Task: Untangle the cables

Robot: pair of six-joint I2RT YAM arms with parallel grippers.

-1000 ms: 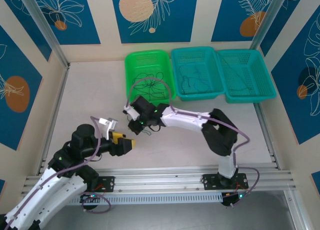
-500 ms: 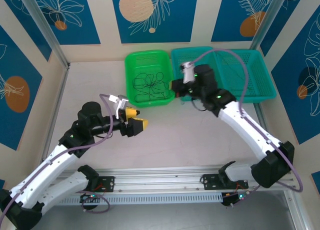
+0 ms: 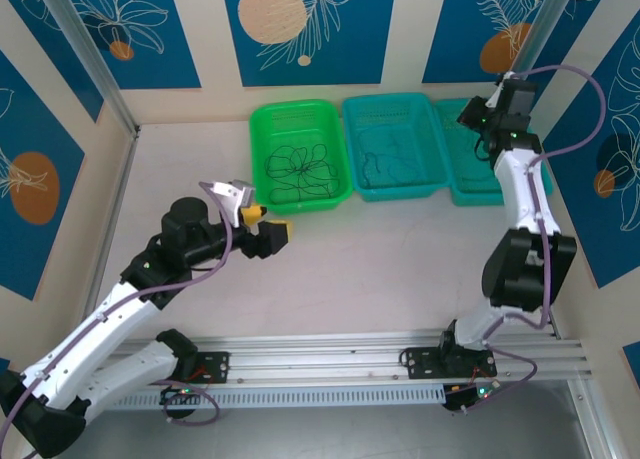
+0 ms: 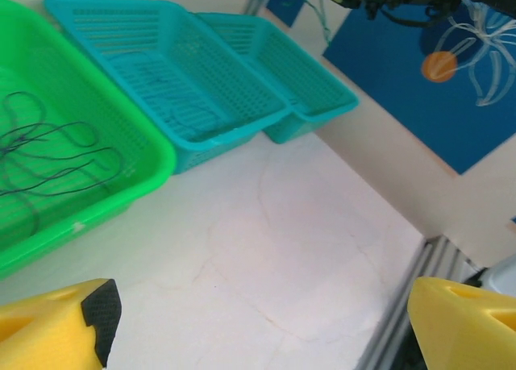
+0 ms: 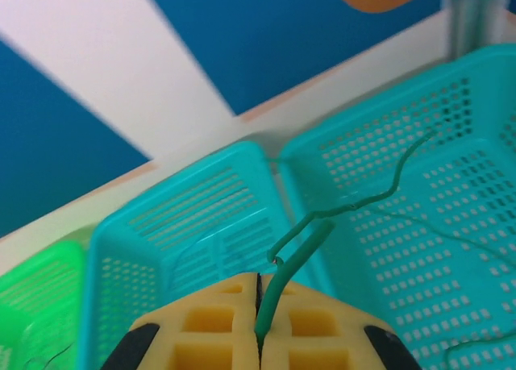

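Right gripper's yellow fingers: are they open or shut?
Shut. In the right wrist view the right gripper has its two yellow fingers pressed together, pinching a thin green cable in the seam between them.

In the left wrist view the green basket (image 4: 113, 205) runs off the left edge and both yellow fingertips (image 4: 48, 334) off the bottom, while in the right wrist view the green cable (image 5: 310, 243) hides its lower end between the pressed pads (image 5: 234, 305).
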